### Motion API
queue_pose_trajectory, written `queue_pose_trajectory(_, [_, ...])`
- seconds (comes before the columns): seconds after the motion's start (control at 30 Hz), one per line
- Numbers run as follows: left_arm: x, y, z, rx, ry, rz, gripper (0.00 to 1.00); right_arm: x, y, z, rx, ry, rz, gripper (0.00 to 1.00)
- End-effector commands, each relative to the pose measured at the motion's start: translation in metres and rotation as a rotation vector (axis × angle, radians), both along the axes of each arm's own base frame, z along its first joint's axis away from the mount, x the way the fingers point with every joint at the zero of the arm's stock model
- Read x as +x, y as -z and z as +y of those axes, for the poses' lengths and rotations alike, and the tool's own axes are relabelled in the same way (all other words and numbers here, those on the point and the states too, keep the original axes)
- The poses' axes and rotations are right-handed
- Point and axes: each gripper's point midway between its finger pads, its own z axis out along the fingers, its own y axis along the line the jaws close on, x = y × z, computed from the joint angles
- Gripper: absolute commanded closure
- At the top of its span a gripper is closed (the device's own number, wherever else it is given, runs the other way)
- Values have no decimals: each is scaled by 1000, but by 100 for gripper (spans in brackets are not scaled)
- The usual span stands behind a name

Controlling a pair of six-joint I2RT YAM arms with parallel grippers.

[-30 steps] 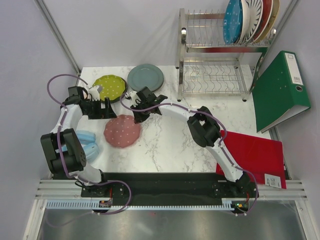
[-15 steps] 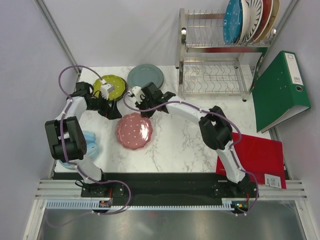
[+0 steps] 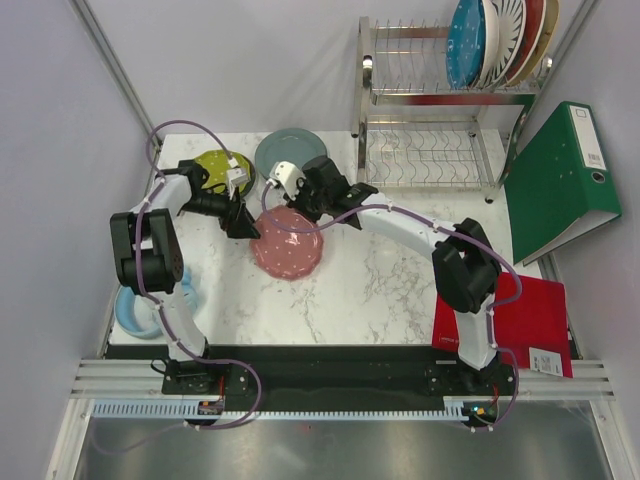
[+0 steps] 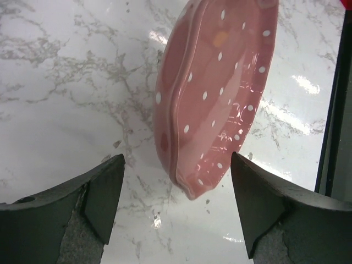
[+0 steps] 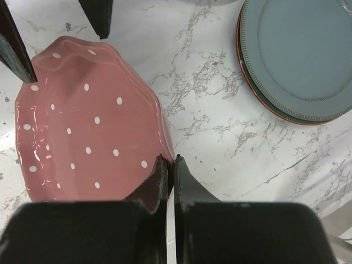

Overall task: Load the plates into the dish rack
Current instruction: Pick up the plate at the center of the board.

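Observation:
A pink plate with white dots hangs tilted just above the marble, its rim pinched by my right gripper, which is shut on it. My left gripper stands open at the plate's left edge. In the left wrist view the plate dips between the two fingers without touching either one. A grey-blue plate lies flat at the back, and a lime dotted plate is partly hidden by the left arm. The dish rack stands at the back right, with teal, striped and other plates upright in its top tier.
A green binder leans to the right of the rack. A red folder lies at the near right. A light-blue object sits by the left arm's base. The grey-blue plate rests on another plate.
My right gripper has shut on the pink plate's rim and carried it right and toward the back. The left arm has swung right after it, and its jaws have narrowed a little.

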Motion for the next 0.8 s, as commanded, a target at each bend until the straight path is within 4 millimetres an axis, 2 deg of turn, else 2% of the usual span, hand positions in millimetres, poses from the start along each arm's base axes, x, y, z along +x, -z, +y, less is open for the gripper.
queue_pose_trajectory(0.0, [0, -17, -27, -99, 114, -74, 17, -1, -66, 10, 106, -75, -155, 100])
queue_pose_trajectory(0.17, [-12, -6, -41, -103, 208, -65, 24, -3, -76, 6, 101, -94, -199, 100])
queue_pose_trajectory(0.2, [-17, -8, -50, -103, 243, -51, 29, -3, -78, 6, 99, -96, -208, 100])
queue_pose_trajectory(0.23, [-19, -7, -51, -103, 252, -33, 34, -2, -80, 5, 96, -97, -217, 100])
queue_pose_trajectory(0.27, [-15, -7, -51, -106, 265, -48, 41, -2, -80, 5, 92, -97, -221, 100])
queue_pose_trajectory(0.3, [-14, -7, -52, -108, 275, -45, 62, -2, -80, 4, 89, -99, -223, 100])
queue_pose_trajectory(0.33, [-19, -8, -51, -113, 280, -14, 75, -2, -80, 4, 88, -99, -226, 100])
queue_pose_trajectory(0.4, [-15, -10, -51, -112, 290, -20, 97, -2, -77, 2, 83, -87, -216, 100])
queue_pose_trajectory(0.47, [-14, -11, -50, -108, 293, -22, 98, -1, -68, -1, 66, -60, -179, 99])
queue_pose_trajectory(0.5, [-14, -14, -50, -102, 293, -29, 98, 1, -65, -10, 41, -27, -140, 80])
queue_pose_trajectory(0.57, [-14, -16, -48, -90, 297, -41, 98, -3, -55, -19, 55, -21, -29, 58])
queue_pose_trajectory(0.6, [-15, -16, -47, -75, 302, -45, 98, 3, -51, -42, 50, 1, 53, 48])
queue_pose_trajectory(0.63, [-15, -22, -46, -68, 305, -64, 98, -12, -52, -39, 118, -90, 161, 46])
queue_pose_trajectory(0.67, [-14, -23, -45, -60, 306, -80, 98, -12, -56, -47, 155, -106, 223, 44])
queue_pose_trajectory(0.7, [-14, -26, -45, -51, 305, -94, 98, -14, -44, -68, 164, -92, 347, 41])
queue_pose_trajectory(0.73, [-13, -30, -44, -45, 304, -111, 98, -24, -45, -70, 199, -141, 423, 41])
queue_pose_trajectory(0.77, [-12, -32, -44, -44, 297, -110, 98, -25, -48, -74, 210, -159, 453, 39])
